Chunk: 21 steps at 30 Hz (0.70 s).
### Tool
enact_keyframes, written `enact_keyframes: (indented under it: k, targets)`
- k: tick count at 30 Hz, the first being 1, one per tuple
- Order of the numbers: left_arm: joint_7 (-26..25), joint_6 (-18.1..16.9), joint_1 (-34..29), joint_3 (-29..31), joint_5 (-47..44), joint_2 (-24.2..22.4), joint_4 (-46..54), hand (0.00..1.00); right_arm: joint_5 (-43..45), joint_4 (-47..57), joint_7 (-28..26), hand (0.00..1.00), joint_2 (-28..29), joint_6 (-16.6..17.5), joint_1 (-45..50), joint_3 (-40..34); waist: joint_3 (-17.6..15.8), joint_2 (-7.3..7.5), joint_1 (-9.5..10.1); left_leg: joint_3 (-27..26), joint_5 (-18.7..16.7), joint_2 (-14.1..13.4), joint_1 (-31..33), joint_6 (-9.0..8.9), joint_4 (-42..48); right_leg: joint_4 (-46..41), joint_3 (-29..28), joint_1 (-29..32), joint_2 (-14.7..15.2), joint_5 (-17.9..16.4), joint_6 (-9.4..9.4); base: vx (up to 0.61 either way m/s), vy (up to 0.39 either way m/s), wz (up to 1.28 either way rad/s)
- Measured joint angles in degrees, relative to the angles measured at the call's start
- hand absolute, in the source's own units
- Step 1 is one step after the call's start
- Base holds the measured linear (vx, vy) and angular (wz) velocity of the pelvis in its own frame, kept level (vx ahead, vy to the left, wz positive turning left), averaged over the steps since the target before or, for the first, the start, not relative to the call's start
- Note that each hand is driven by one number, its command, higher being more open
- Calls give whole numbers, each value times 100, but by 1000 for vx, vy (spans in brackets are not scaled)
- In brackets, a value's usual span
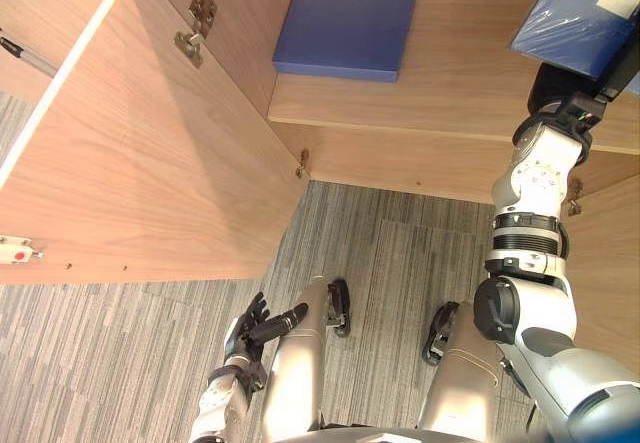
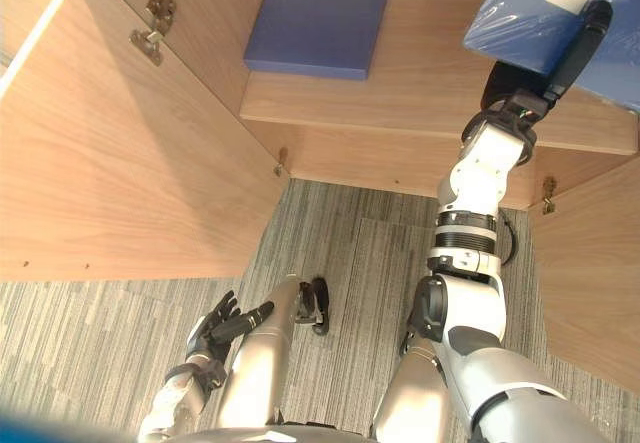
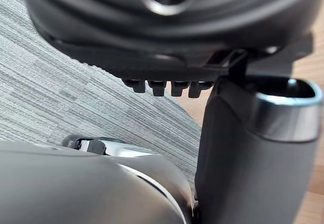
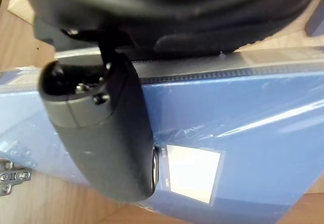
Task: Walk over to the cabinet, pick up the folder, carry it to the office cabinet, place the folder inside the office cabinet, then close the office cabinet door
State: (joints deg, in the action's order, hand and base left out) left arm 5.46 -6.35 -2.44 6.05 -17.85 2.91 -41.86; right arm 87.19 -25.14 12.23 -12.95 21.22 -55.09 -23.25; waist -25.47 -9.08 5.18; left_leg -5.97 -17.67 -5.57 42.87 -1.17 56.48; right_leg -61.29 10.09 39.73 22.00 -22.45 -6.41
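Note:
My right hand [image 2: 512, 91] is raised to the cabinet's upper right, shut on a blue plastic-wrapped folder [image 2: 535, 18] with a white label. Its thumb [image 4: 106, 138] lies across the folder's face [image 4: 253, 133] beside the label. The folder [image 1: 585, 13] hangs tilted over the right end of the wooden shelf [image 1: 460, 83], and I cannot tell whether it touches it. My left hand [image 1: 250, 331] hangs low beside my leg, open, fingers relaxed [image 3: 167, 87] and holding nothing.
A second, darker blue folder [image 1: 347, 31] lies flat on the shelf to the left. The cabinet's left door [image 1: 150, 153] stands wide open, its hinges [image 1: 197, 29] showing. A right door panel [image 2: 590, 263] is at the right edge. Striped grey carpet [image 1: 120, 353] lies below.

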Motion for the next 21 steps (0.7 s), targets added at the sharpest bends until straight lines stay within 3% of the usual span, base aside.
enact_keyframes:
  k: [7,13,19,20,21]
  targets:
    - [-164,33,95,-14,-70,-10,-25,100,-221,-61,207,0,-61,-171,-155,170,-17,27,-2,45,49,138,31,11,-77,-53,73,10,149,-49,10,-8,8,10]
    - [-301,40,195,-21,-77,-41,-64,100,-196,-1217,420,0,-238,-554,-1117,174,-27,43,8,171,102,308,160,18,-92,-88,226,10,316,-79,-26,15,16,17]
    - [-374,39,280,-125,-176,-50,-54,100,-139,-2009,603,0,-700,-615,-1691,200,-37,58,120,344,138,567,375,55,-10,-250,425,14,600,-201,-76,13,15,30]
    - [-374,39,283,-126,-176,-50,-54,100,-139,-2072,603,100,-760,-616,-1719,200,-38,60,131,353,140,595,393,59,-3,-269,435,16,630,-214,-90,28,22,27]
    - [-370,39,284,-133,-178,-51,-54,100,-127,-2238,630,100,-879,-614,-1802,199,-39,61,150,354,141,623,423,61,12,-291,443,31,671,-225,-100,36,23,19]
